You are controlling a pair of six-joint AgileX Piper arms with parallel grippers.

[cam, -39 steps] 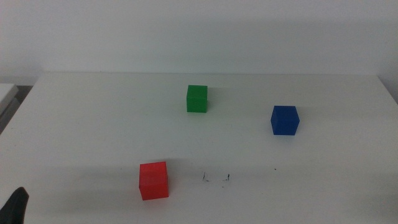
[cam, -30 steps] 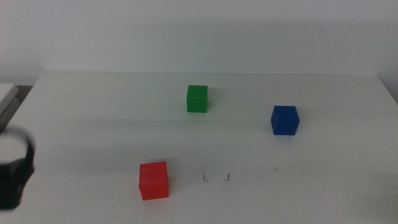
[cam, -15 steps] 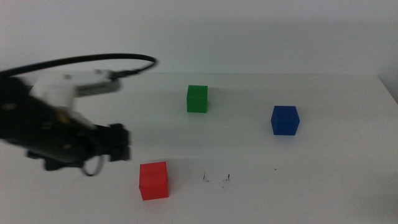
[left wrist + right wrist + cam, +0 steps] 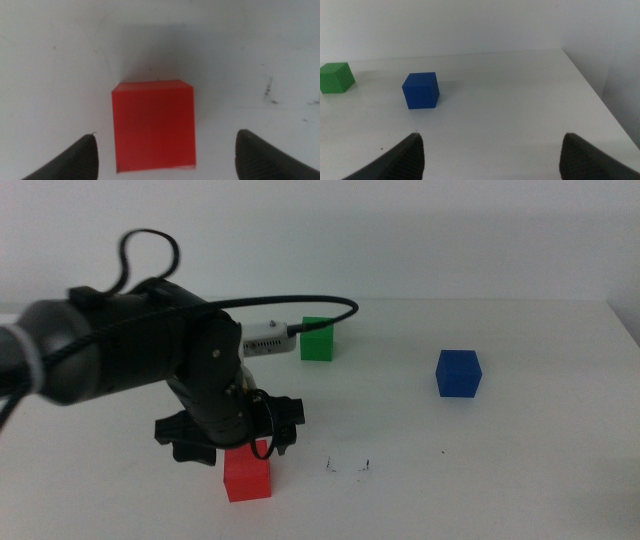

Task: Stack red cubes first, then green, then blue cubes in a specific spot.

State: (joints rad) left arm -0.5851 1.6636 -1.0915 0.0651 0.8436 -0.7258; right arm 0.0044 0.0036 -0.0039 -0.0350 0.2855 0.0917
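The white table [image 4: 520,470] carries everything here. The left arm [image 4: 130,360], a bulky dark shape with a black cable looping over it, reaches in above the table and points its wrist downward. The left gripper [image 4: 165,150] hangs directly over the red cube [image 4: 247,476], its jaws spread wide, one on each side of the cube with bare table showing between each jaw tip and the cube's faces. The right gripper [image 4: 490,150] waits out of the middle view, its jaws also spread wide over bare table.

The red cube [image 4: 152,125] is a small, plain, bright red block with matte faces, sitting flat between the left jaws. Beyond the right jaws, well apart from them, sits the blue cube [image 4: 421,90], deep blue and matte, with the green cube [image 4: 336,77] farther off past it. Just beside the red cube, outside the left jaws, lie the pen marks [image 4: 347,467], a few tiny black specks on the table.
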